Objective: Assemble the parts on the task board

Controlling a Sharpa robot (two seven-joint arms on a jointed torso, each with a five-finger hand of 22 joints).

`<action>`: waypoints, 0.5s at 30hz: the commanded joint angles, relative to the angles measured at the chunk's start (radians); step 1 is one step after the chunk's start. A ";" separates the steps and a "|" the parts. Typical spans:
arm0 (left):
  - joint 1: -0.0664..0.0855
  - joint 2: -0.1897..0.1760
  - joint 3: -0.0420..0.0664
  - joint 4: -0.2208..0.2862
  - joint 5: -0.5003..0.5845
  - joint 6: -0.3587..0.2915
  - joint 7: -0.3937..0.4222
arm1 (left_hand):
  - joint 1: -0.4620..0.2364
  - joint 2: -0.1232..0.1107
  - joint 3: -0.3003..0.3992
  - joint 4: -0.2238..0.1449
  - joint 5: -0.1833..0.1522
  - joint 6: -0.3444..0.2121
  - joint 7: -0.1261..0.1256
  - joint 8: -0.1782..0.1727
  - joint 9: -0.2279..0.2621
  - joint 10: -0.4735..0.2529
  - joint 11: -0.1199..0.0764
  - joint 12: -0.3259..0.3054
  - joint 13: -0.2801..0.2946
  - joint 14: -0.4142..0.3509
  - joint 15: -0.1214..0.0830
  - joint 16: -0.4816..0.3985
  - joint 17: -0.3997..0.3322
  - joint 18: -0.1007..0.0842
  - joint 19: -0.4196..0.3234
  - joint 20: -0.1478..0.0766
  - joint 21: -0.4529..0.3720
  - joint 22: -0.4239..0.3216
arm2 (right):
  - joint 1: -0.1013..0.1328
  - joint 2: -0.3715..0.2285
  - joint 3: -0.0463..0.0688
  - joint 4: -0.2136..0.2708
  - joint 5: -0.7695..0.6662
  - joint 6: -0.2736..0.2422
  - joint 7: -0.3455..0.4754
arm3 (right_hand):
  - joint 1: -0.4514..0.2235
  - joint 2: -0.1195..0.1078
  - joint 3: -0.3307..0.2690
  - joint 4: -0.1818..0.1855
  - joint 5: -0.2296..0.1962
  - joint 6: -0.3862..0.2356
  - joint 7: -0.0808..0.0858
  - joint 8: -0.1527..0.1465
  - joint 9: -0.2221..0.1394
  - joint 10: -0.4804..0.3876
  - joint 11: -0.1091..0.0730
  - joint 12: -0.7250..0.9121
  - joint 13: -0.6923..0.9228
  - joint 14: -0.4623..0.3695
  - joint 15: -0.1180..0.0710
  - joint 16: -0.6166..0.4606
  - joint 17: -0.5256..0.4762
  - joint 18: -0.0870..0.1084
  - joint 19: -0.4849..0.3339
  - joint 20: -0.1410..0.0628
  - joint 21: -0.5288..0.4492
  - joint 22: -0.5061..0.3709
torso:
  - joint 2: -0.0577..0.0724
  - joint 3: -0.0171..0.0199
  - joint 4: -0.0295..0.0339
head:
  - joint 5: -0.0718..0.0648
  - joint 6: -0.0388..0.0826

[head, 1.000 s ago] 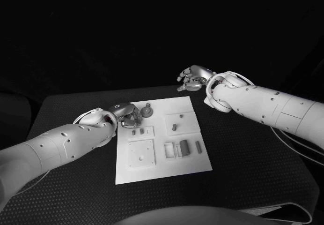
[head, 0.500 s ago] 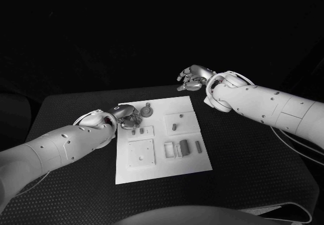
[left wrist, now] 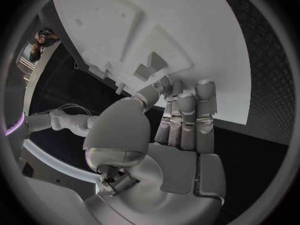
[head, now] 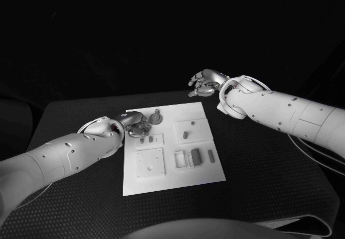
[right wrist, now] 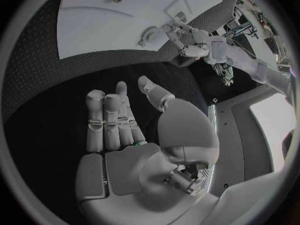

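Observation:
The white task board (head: 205, 172) lies in the middle of the black table. On it are a round grey part (head: 155, 119), a small peg (head: 185, 134), a dark block (head: 195, 158) and a slim piece (head: 211, 157). My left hand (head: 135, 123) is over the board's far left corner, beside the round part. Its fingers (left wrist: 187, 115) lie curled and together toward the board (left wrist: 206, 30), and the thumb bends in near their tips. Whether anything is pinched there is hidden. My right hand (head: 205, 82) hangs raised beyond the board's far right corner; in the right wrist view this hand (right wrist: 125, 130) has its fingers close together and holds nothing.
A square recessed plate (head: 150, 163) and two small pieces (head: 147, 140) sit on the board's left half. Black table (head: 266, 164) surrounds the board on all sides. The right wrist view shows the board (right wrist: 100, 30) and my left hand (right wrist: 190, 37) at its edge.
My left hand's fingers have shifted slightly at the board's far left corner. The right hand has stayed where it was.

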 commanded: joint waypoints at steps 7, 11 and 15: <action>-0.005 -0.007 -0.002 0.000 -0.009 0.013 -0.024 | 0.003 -0.014 -0.018 0.000 0.002 -0.041 -0.014 -0.017 -0.010 -0.024 -0.001 0.031 0.006 -0.005 0.001 0.007 -0.001 0.143 -0.005 0.003 0.001 0.019 | 0.000 0.000 0.000 0.000 -0.005 0.003 0.010 | -0.006 -0.001 0.000 0.007 0.002 0.000 0.006 0.007 -0.001 0.003 0.003 -0.004 0.001 -0.004 -0.001 0.001 -0.001 0.084 -0.001 -0.007 -0.005 0.008 | 0.000 0.0000 0.0003 | 0.000 0.001; -0.005 -0.009 -0.002 -0.003 -0.017 0.019 -0.041 | -0.004 -0.030 -0.032 0.000 0.006 -0.044 -0.018 -0.015 -0.010 -0.035 0.001 0.039 0.007 -0.008 0.003 0.007 -0.002 0.142 -0.008 0.005 0.000 0.019 | 0.000 0.000 0.000 0.000 -0.005 0.002 0.009 | -0.006 -0.001 0.000 0.007 0.002 0.000 0.006 0.007 -0.001 0.003 0.003 -0.004 0.001 -0.004 -0.001 0.001 -0.001 0.084 -0.001 -0.007 -0.005 0.008 | 0.000 0.0002 0.0003 | 0.000 0.001; -0.005 -0.013 -0.002 -0.004 -0.017 0.021 -0.046 | -0.008 -0.037 -0.047 -0.001 0.012 -0.050 -0.020 -0.015 -0.011 -0.045 0.003 0.045 0.008 -0.011 0.004 0.006 -0.003 0.143 -0.010 0.006 -0.002 0.018 | 0.000 -0.001 0.000 0.000 -0.005 0.002 0.009 | -0.006 -0.001 0.000 0.007 0.002 0.000 0.006 0.007 -0.001 0.003 0.004 -0.004 0.001 -0.004 -0.001 0.001 -0.001 0.084 -0.001 -0.007 -0.005 0.008 | 0.000 0.0002 -0.0001 | 0.000 0.001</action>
